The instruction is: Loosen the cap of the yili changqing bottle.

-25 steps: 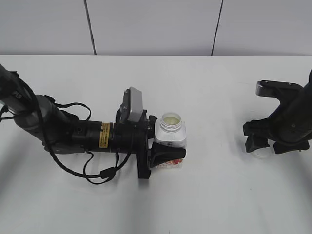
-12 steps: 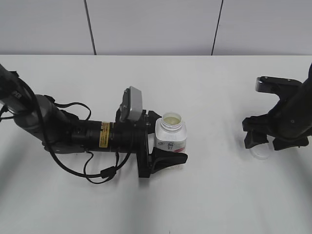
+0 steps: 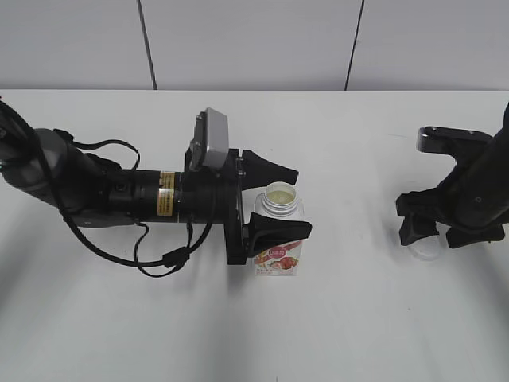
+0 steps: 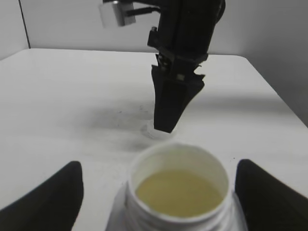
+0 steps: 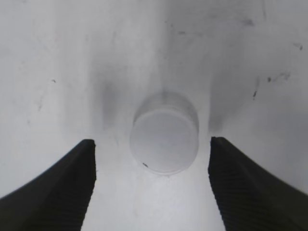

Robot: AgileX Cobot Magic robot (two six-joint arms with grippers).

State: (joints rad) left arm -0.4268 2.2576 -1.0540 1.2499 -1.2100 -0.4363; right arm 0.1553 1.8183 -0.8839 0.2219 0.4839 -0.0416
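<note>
the yili changqing bottle (image 3: 279,231) is being shown upright near the middle of the table (image 3: 358,318), its wide neck uncovered and a pale yellowish drink visible inside. the cap (image 3: 424,247) is being seen well apart to the right, lying flat on the table, so the loosening is being judged as already done.

the open bottle is being put at risk of tipping and spilling: the left gripper (image 3: 280,200) is being held spread wide around it, one finger beyond the neck on the far side and one in front of the body on the near side, and neither appears to be pressing on it, though contact at the near finger cannot be told. any sideways sweep of that long, low, horizontal arm is being judged enough to knock it over.

the cap is being framed between the fingers of the right gripper (image 5: 153,185), which is being held open just above it and is holding nothing. a careless lift or closing there could be flicking the cap off across the table. the right arm is being posed downward from the right edge.
</note>
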